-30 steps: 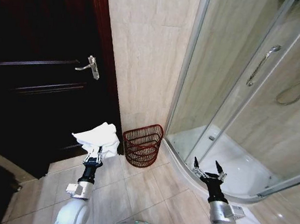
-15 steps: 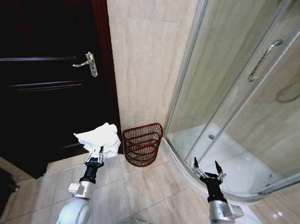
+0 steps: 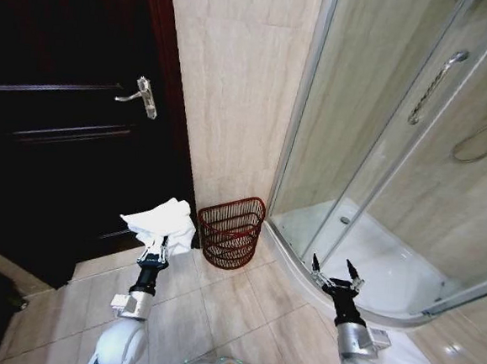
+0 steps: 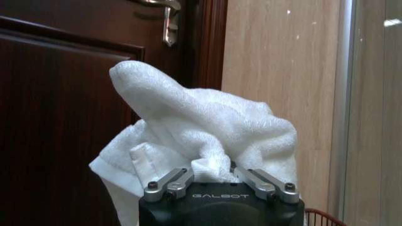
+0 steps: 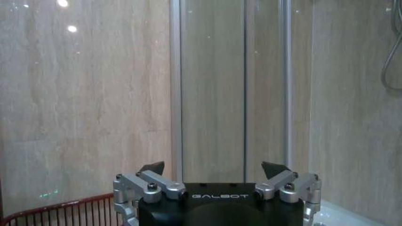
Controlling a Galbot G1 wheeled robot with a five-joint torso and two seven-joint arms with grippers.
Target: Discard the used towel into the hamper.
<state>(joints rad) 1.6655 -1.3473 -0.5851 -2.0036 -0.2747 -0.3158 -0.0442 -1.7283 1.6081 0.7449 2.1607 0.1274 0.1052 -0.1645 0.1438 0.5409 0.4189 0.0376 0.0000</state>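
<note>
A crumpled white towel (image 3: 162,221) is bunched up in my left gripper (image 3: 158,245), which is shut on it and held above the floor in front of the dark door. In the left wrist view the towel (image 4: 201,136) rises above the gripper (image 4: 210,175). The hamper (image 3: 230,232), a dark red-brown wire basket, stands on the floor against the tiled wall, just right of the towel; its rim (image 4: 321,216) (image 5: 56,209) shows at the edge of both wrist views. My right gripper (image 3: 332,270) is open and holds nothing, near the shower base.
A dark wooden door (image 3: 62,134) with a metal handle (image 3: 140,96) stands at the left. A glass shower enclosure (image 3: 398,144) with a curved white base (image 3: 371,276) fills the right. Beige floor tiles (image 3: 233,308) lie between my arms.
The head camera has shifted slightly, so the whole scene sits a little differently. The towel stays in my left gripper and the right gripper stays open.
</note>
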